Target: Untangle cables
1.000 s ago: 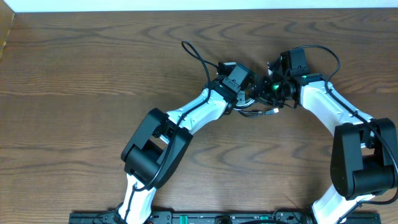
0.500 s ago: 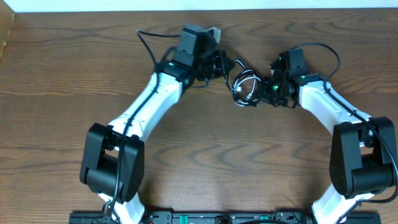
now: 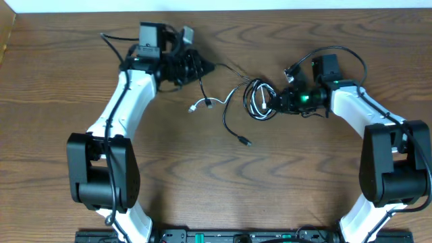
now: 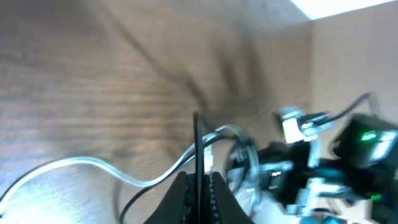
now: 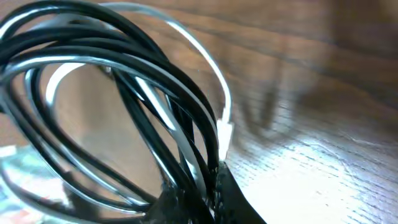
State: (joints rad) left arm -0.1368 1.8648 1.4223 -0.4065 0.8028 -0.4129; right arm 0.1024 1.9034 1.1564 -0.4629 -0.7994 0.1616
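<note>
Overhead view: on the wooden table [image 3: 202,189] the left gripper [image 3: 208,67] sits at 11 o'clock from centre. Its fingers are pressed together on a strand of the black cable [image 3: 225,120]. That strand runs toward 4 o'clock into the cable bundle [image 3: 258,101], which the right gripper [image 3: 275,101] pinches at 2 o'clock. The white cable [image 3: 209,103] trails out of the bundle toward 9 o'clock, its plugs hanging in the air.

Left wrist view: the left gripper [image 4: 199,186] is clamped on the black cable [image 4: 196,140], which rises toward 12 o'clock. The white cable [image 4: 87,163] curves off toward 9 o'clock. The picture is blurred.

Right wrist view: the right gripper [image 5: 196,199] is closed on the cable bundle [image 5: 93,74]. Loops of black cable [image 5: 143,56] and white cable [image 5: 214,81] stand up from the fingers.
</note>
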